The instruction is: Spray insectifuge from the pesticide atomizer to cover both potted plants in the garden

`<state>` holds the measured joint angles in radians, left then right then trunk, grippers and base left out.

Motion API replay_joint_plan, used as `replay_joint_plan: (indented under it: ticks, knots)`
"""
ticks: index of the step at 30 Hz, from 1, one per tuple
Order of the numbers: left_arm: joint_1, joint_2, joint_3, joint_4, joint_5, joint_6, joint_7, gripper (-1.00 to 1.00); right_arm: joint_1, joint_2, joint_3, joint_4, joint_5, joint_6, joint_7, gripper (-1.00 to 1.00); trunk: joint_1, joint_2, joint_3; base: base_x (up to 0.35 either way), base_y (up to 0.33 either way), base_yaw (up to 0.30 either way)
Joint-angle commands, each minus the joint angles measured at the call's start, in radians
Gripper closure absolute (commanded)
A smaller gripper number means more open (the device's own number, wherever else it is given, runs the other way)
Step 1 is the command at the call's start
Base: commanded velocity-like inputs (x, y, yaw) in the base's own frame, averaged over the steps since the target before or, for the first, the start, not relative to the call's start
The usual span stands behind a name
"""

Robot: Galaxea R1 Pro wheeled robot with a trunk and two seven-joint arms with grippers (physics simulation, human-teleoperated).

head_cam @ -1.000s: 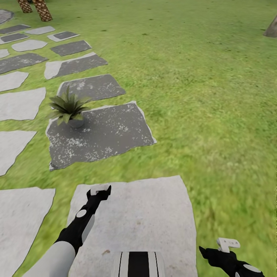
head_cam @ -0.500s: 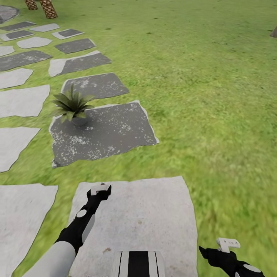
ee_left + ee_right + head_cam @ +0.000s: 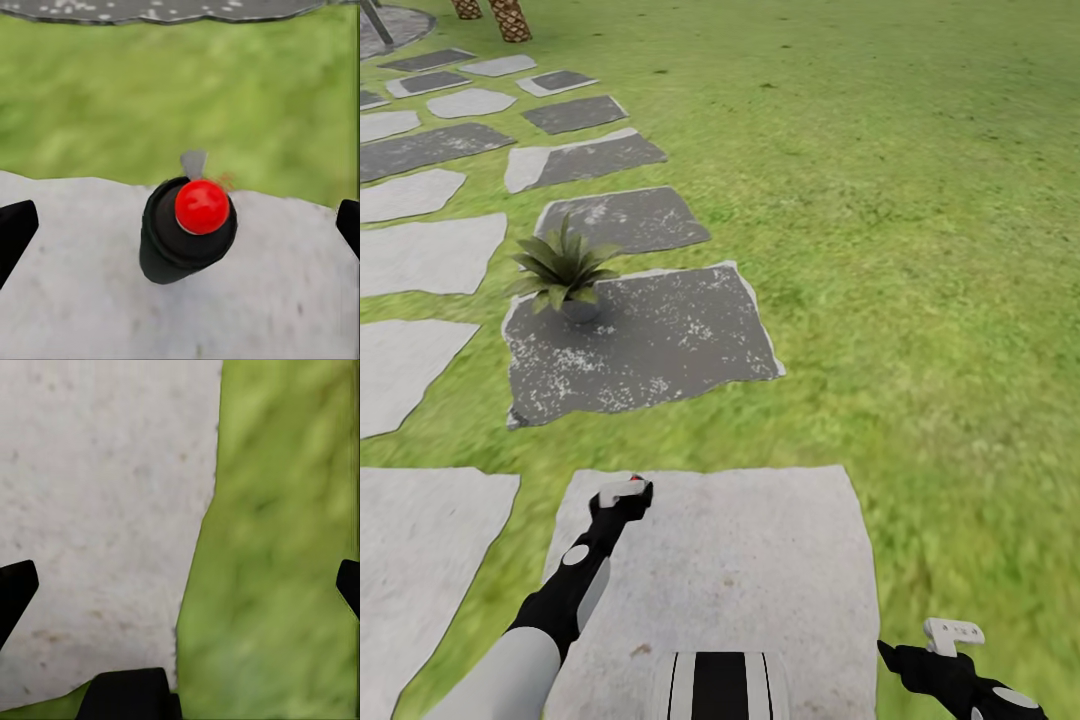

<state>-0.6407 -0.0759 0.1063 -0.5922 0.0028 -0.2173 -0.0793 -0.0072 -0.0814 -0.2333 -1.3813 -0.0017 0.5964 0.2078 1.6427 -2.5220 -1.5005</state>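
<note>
Left gripper (image 3: 180,225): jaws spread wide in the wrist view, fingertips at both frame edges, yet the pesticide atomizer (image 3: 187,229) sits centred between them, seen end-on, red top toward camera, dark body behind. No visible pad contact, so can't tell if it's actually gripped. In the head view the left gripper (image 3: 622,493) hangs over the far edge of the pale slab (image 3: 760,580), red dot of the atomizer just showing at its tip. Right gripper (image 3: 952,632): jaws wide, nothing between them, over the pale slab's right edge where it meets the lawn (image 3: 920,250). One potted plant (image 3: 563,272), grey pot visible, stands at the far-left corner of the dark speckled slab (image 3: 660,340), just beyond the pale one
</note>
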Motion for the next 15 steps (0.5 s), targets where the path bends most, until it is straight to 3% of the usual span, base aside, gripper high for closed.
replay_joint_plan:
  ticks: [1,11,15]
  knots:
    - [0.0,-0.002,0.007,0.0,0.0,-0.002,-0.008,-1.0,0.0,0.0,-0.001,-0.001,0.0,0.005,0.005,-1.0,0.0,0.0,-0.001,0.077,-0.061,0.002]
    - [0.0,-0.002,0.007,0.001,0.0,-0.002,-0.009,-1.0,0.0,0.002,0.0,-0.001,0.0,0.005,0.004,-1.0,0.0,0.0,-0.001,0.015,-0.012,0.001]
    - [0.0,-0.002,0.007,0.001,0.0,-0.002,-0.008,-1.0,0.0,0.003,0.0,-0.001,0.0,0.005,0.004,-1.0,0.0,0.0,-0.003,0.0,0.0,0.107]
